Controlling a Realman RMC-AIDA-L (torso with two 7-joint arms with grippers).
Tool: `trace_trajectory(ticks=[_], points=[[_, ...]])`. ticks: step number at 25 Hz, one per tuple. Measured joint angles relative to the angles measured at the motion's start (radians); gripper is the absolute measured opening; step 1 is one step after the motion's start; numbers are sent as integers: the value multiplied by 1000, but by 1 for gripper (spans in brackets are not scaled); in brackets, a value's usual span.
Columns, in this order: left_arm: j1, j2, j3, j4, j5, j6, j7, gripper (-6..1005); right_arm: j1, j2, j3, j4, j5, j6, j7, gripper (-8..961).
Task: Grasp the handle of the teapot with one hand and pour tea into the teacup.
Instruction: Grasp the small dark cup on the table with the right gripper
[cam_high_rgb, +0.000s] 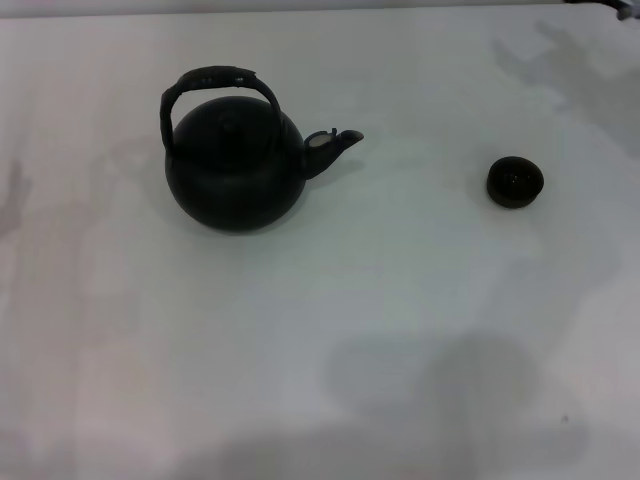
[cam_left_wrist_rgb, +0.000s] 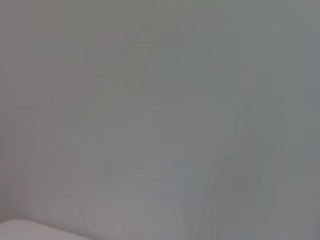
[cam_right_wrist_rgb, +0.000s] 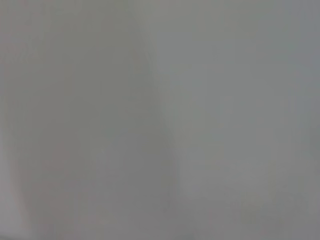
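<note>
The matte-black teapot (cam_high_rgb: 235, 165) stands upright on the white table (cam_high_rgb: 320, 330), left of centre in the head view, with its short spout (cam_high_rgb: 337, 143) pointing right. Its arched handle (cam_high_rgb: 218, 82) stands over the knobbed lid. The small dark teacup (cam_high_rgb: 515, 181) sits upright to the right of the teapot, well apart from it. Neither gripper shows in any view. Both wrist views show only a blank pale surface.
A small dark part of something (cam_high_rgb: 628, 8) pokes in at the head view's top right corner. Soft shadows lie on the table near its front edge and at the far right.
</note>
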Motion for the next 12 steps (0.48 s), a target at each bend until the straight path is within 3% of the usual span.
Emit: trace_trajectory(ticks=[3, 10, 12], points=[[1, 0, -1, 0, -1, 0, -2, 882, 4, -1, 4, -73, -112, 13, 84, 849], [2, 0, -1, 0, -2, 0, -2, 883, -5, 12, 47, -108, -135, 0, 94, 848], [3, 0, -1, 0, -2, 0, -2, 883, -23, 28, 89, -103, -116, -25, 66, 847]])
